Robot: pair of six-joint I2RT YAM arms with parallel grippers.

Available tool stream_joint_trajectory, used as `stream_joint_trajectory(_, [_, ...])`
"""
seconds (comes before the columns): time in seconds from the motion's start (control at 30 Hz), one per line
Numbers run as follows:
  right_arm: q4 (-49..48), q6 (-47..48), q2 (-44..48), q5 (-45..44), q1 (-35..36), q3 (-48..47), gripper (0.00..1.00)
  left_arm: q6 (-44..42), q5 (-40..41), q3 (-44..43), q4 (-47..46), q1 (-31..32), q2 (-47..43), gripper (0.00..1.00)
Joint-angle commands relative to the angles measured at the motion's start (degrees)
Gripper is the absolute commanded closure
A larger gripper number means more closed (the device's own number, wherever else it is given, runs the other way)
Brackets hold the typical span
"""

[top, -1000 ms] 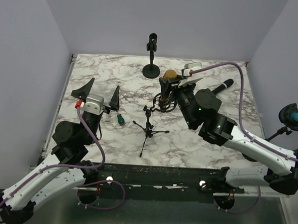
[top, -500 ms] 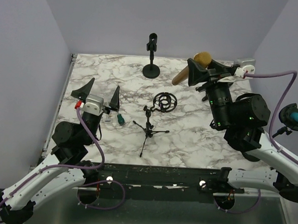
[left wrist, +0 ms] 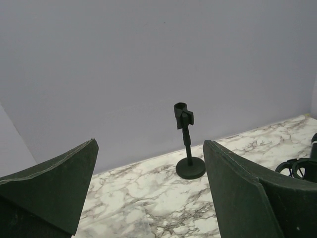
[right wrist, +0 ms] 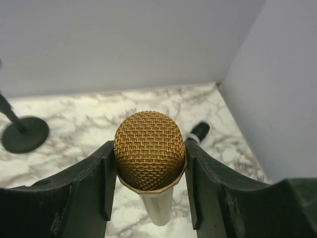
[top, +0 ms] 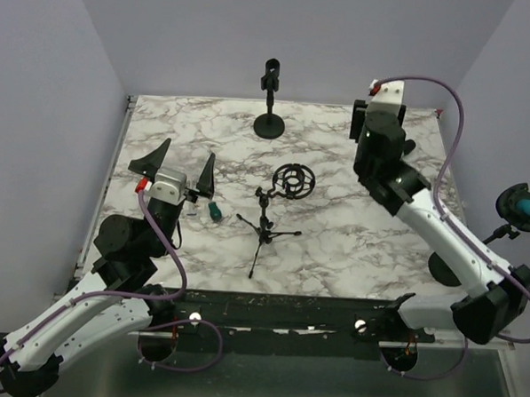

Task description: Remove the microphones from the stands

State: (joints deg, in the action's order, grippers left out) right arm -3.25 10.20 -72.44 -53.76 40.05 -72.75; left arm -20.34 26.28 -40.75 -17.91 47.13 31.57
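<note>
The microphone has a gold mesh head and a gold body. It is between the fingers of my right gripper, which is shut on the head. In the top view the right gripper is over the table's back right, and the wrist hides the microphone. The stand is a small black tripod at mid-table, and its ring mount holds nothing. My left gripper is open at the left, well away from the stand. Nothing is between the left gripper fingers.
A second black stand with a round base is at the back centre, also visible as the round-base stand. A black microphone lies on the marble below my right gripper. A green-handled tool lies near the left gripper.
My right gripper has lifted the microphone out of the ring mount and carried it to the back right. The left arm has not moved.
</note>
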Motion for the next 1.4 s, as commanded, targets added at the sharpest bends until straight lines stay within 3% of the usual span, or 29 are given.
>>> stream_joint_trajectory(0.0, [34.0,-25.8,-6.9,22.7,-13.6,-4.7,0.99,0.6,-1.2,-1.2,0.0,0.7,0.3,0.09])
stream_joint_trajectory(0.13, [39.6,-26.9,-13.5,37.2,-16.9,-4.2,0.99,-0.1,-0.2,-0.7,-1.1,0.9,0.5,0.09])
stream_joint_trajectory(0.47, [33.6,-27.1,-26.2,45.5,-19.4,-0.4,0.99,0.1,-0.8,-1.0,-0.4,1.1,0.3,0.08])
stream_joint_trajectory(0.6, [29.1,-28.2,-30.5,47.1,-19.4,0.1,0.83,0.1,-0.6,-0.9,-0.7,1.2,0.8,0.08])
stream_joint_trajectory(0.73, [26.6,-28.9,-35.7,48.6,-19.4,-1.0,0.76,0.6,-1.4,-1.3,0.1,1.2,0.8,0.08])
stream_joint_trajectory(0.9, [26.5,-28.5,-39.0,46.9,-19.4,-2.0,0.60,-0.1,-0.5,-0.9,-0.9,1.3,1.0,0.07])
stream_joint_trajectory(1.2, [25.0,-28.0,-37.0,44.6,-19.3,3.1,0.15,0.6,-1.3,-1.1,-0.3,1.3,1.0,0.07])
stream_joint_trajectory(1.37, [25.6,-28.6,-33.7,43.2,-19.3,5.9,0.10,0.5,-0.7,-1.0,-0.6,1.4,1.1,0.08])
